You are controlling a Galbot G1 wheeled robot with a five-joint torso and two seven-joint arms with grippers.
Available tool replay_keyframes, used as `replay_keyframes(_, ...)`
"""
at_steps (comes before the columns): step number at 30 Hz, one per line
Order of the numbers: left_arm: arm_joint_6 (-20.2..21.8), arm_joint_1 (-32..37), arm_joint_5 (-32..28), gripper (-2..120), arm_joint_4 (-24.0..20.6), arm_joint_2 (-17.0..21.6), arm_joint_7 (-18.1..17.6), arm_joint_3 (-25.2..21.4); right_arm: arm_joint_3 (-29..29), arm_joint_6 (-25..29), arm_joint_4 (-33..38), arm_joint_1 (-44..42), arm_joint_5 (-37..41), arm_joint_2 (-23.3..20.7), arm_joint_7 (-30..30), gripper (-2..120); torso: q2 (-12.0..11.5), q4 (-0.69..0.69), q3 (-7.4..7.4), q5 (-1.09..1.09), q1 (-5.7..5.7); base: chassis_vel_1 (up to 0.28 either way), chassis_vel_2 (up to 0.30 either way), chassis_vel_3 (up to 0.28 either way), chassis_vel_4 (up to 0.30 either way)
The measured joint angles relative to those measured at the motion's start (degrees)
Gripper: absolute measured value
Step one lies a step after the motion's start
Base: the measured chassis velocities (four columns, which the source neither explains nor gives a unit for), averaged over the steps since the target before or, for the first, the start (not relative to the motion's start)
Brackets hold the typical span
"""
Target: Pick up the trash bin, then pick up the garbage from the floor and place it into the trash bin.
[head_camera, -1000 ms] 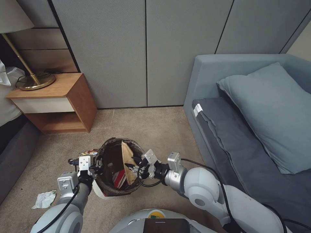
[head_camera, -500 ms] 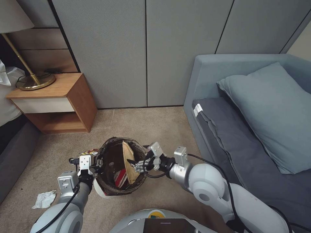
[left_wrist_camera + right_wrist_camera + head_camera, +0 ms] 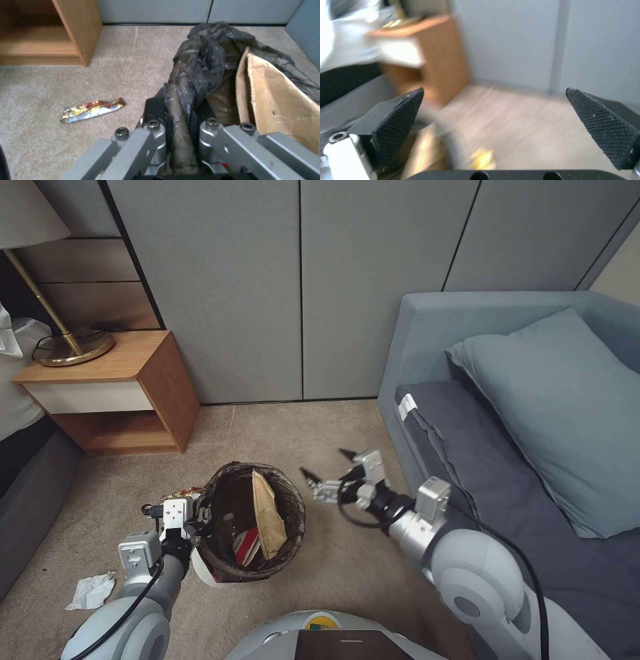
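Right gripper (image 3: 328, 465) has pulled back from trash bin (image 3: 291, 527), fingers wide apart, empty. Brown paper bag (image 3: 268, 510) now inside. Left gripper (image 3: 198, 519) clamped on bin rim. Snack wrapper (image 3: 92, 110), tissue (image 3: 91, 591) left on floor.

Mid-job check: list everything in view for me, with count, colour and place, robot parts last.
trash bin: one, white with dark liner, on the carpet at the left gripper.
brown paper bag: one, upright inside the bin.
red-white box: one, low in the bin.
snack wrapper: one, yellow-red, on the carpet beside the bin.
crumpled tissue: one, white, on the floor outside the left arm.
nightstand: one, wood, with a brass lamp on top.
sofa: one, blue-grey, with a pillow.
left gripper: shut on the bin's rim.
right gripper: open, empty, between bin and sofa.
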Motion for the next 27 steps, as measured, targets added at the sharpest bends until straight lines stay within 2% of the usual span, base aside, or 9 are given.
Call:
replay_keyframes(1,-0.01,-0.2,0.0,7,0.0,0.01,0.0,-0.01,2.72,3.53,-1.46,-1.37,-5.17,1.55,-2.43,100,0.0,0.02,0.0,0.01,0.0,0.0,0.0,0.0,0.0)
replay_keyframes(2,-0.01,-0.2,0.0,7,0.0,0.01,0.0,-0.01,2.72,3.53,-1.46,-1.37,-5.17,1.55,-2.43,100,0.0,0.02,0.0,0.01,0.0,0.0,0.0,0.0,0.0)
replay_keyframes(4,-0.01,-0.55,-0.02,7,0.0,0.04,0.0,-0.2,7.23,8.7,-3.11,-4.1,-12.34,4.48,-5.1,100,0.0,0.0,0.0,0.01,0.0,0.0,0.0,0.0,0.0)
replay_keyframes(5,-0.01,-0.55,-0.02,7,0.0,0.04,0.0,-0.2,7.23,8.7,-3.11,-4.1,-12.34,4.48,-5.1,100,0.0,0.0,0.0,0.01,0.0,0.0,0.0,0.0,0.0)
replay_keyframes(8,-0.01,-0.85,-0.13,7,0.0,0.3,0.03,-0.67,12.96,16.77,-4.02,-11.32,-20.81,10.25,-5.5,100,0.0,-0.01,0.0,0.0,0.0,0.0,0.0,0.0,0.0)
replay_keyframes(9,-0.01,-0.85,-0.13,7,0.0,0.3,0.03,-0.67,12.96,16.77,-4.02,-11.32,-20.81,10.25,-5.5,100,0.0,-0.01,0.0,0.0,0.0,0.0,0.0,0.0,0.0)
replay_keyframes(13,0.15,-1.37,-0.19,7,0.0,0.97,0.36,-1.04,17.46,20.51,-2.49,-17.78,-23.16,15.18,-5.42,100,0.0,-0.02,0.0,0.0,0.0,0.0,0.0,0.0,0.0)
replay_keyframes(18,0.64,-1.81,-0.16,7,0.0,1.25,0.62,-0.77,20.82,23.94,-0.96,-21.97,-25.4,18.26,-5.38,100,0.0,0.0,0.0,0.0,0.0,0.0,0.0,0.0,0.0)
replay_keyframes(27,1.1,-2.72,-0.12,7,0.0,1.43,0.62,-0.55,22.17,25.5,0.97,-25.19,-26.19,21.41,-5.48,100,0.0,0.0,0.0,0.0,0.0,0.0,0.0,0.0,0.0)
